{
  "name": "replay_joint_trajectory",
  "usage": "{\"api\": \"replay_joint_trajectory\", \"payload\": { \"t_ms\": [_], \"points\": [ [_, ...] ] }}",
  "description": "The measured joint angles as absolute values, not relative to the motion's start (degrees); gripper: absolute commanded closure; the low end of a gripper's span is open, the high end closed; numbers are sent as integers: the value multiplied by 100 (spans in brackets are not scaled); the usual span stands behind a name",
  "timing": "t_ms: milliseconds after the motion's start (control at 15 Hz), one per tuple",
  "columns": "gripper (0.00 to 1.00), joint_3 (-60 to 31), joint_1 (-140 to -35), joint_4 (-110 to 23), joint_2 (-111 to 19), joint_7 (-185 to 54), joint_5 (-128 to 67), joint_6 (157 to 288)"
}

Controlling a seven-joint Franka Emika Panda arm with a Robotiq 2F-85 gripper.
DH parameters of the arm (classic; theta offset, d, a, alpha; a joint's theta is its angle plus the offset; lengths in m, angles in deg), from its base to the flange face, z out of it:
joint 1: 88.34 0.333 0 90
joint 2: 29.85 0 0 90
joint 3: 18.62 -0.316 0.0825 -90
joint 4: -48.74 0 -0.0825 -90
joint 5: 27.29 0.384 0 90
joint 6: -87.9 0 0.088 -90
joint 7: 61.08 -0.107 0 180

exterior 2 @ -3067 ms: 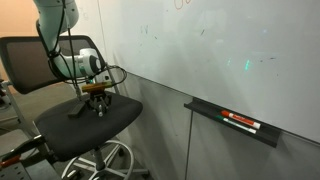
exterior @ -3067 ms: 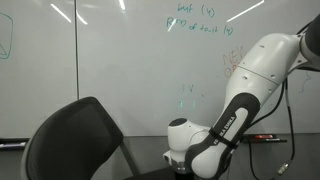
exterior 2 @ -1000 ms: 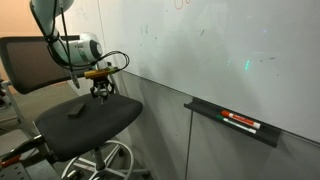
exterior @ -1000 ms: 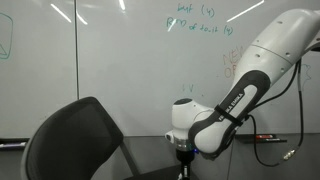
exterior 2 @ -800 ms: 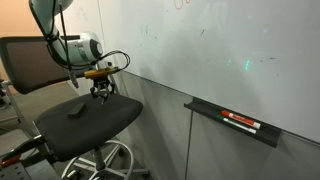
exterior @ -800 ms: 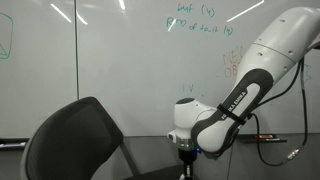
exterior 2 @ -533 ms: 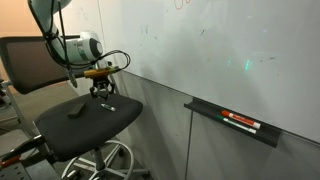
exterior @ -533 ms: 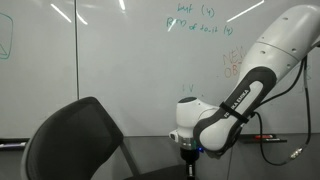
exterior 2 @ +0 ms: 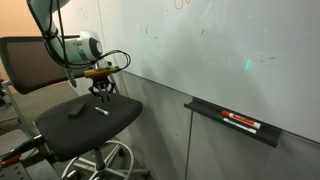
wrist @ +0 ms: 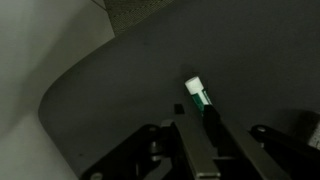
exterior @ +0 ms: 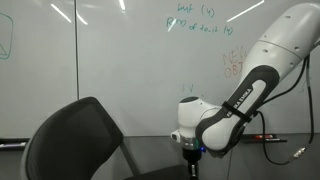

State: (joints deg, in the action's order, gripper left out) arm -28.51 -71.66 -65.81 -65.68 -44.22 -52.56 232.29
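Observation:
A green marker with a white cap (wrist: 198, 92) lies on the dark seat of an office chair (wrist: 100, 105). In an exterior view the marker (exterior 2: 101, 111) rests on the seat (exterior 2: 70, 135) just below my gripper (exterior 2: 102, 93). In the wrist view my gripper (wrist: 192, 122) hangs over the marker's green end. Its jaws are slightly parted and grip nothing. In an exterior view the gripper (exterior: 192, 162) points straight down to the right of the chair back (exterior: 70, 140).
A small dark object (exterior 2: 75, 112) lies further along the seat. The whiteboard (exterior: 110, 70) stands close behind the chair. Its tray (exterior 2: 235, 125) holds markers to the side. The arm's cable (exterior 2: 118, 60) loops near the wrist.
The jaws have parted and let go of the marker, which has dropped onto the seat. The arm has barely moved over the last second.

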Motion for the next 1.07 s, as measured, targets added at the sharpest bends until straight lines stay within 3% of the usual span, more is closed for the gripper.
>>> {"api": "replay_joint_trajectory", "payload": {
  "t_ms": [467,533,600,1000,1067],
  "points": [
    [72,-2852,-7166,-6581,-6568,-4415,-5256,23229],
    [47,-2852,-7166,-6581,-6568,-4414,-5256,23229],
    [46,-2852,-7166,-6581,-6568,-4414,-5256,23229],
    [2,-2851,-7166,-6581,-6619,-4419,-5255,23227],
    [0,-2852,-7166,-6581,-6627,-4419,-5253,23227]
  ]
}}
